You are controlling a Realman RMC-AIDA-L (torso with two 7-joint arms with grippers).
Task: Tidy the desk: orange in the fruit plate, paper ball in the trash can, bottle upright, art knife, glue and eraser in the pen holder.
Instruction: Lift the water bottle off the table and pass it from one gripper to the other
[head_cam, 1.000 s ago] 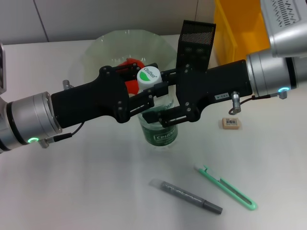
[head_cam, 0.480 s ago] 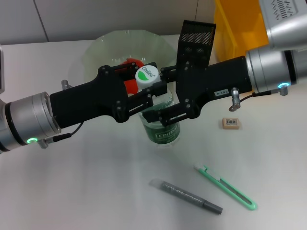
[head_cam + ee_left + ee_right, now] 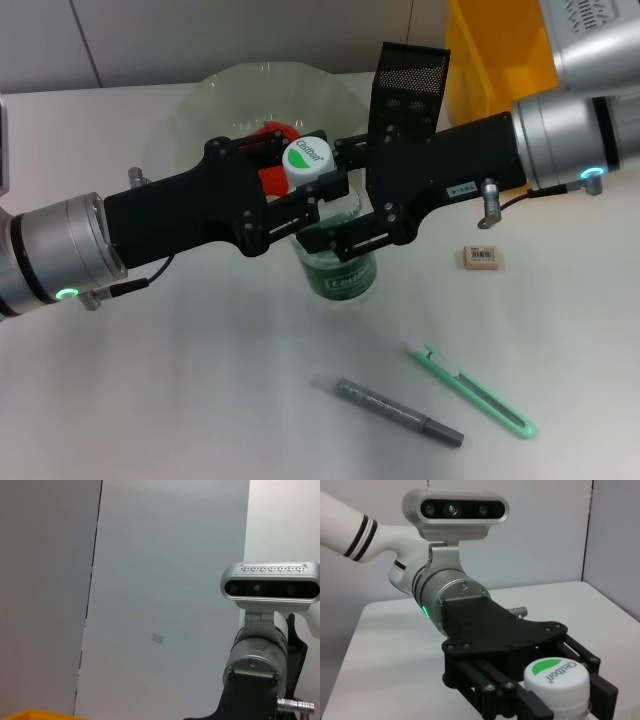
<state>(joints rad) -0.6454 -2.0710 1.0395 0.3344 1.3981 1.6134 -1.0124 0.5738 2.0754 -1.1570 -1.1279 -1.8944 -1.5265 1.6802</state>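
Note:
A clear bottle (image 3: 342, 277) with a green label and a white cap (image 3: 307, 158) stands nearly upright in mid-table, leaning slightly. My left gripper (image 3: 318, 188) comes in from the left, shut on its neck just under the cap. In the right wrist view the left gripper (image 3: 560, 692) flanks the cap (image 3: 554, 676). From the right, my right gripper (image 3: 338, 238) is shut on the bottle's body. The orange (image 3: 268, 134) lies in the glass fruit plate (image 3: 215, 95), partly hidden by the left gripper. The eraser (image 3: 481, 257), green art knife (image 3: 470, 390) and grey glue stick (image 3: 388, 409) lie on the table. No paper ball is in view.
The black mesh pen holder (image 3: 410, 85) stands behind the right arm. A yellow trash can (image 3: 490, 60) sits at the far right corner, its edge (image 3: 35, 714) also showing in the left wrist view. Both arms cross the middle of the table.
The bottle's cap has shifted slightly left and the right gripper has edged up and left along the body. Both grippers stay on the bottle.

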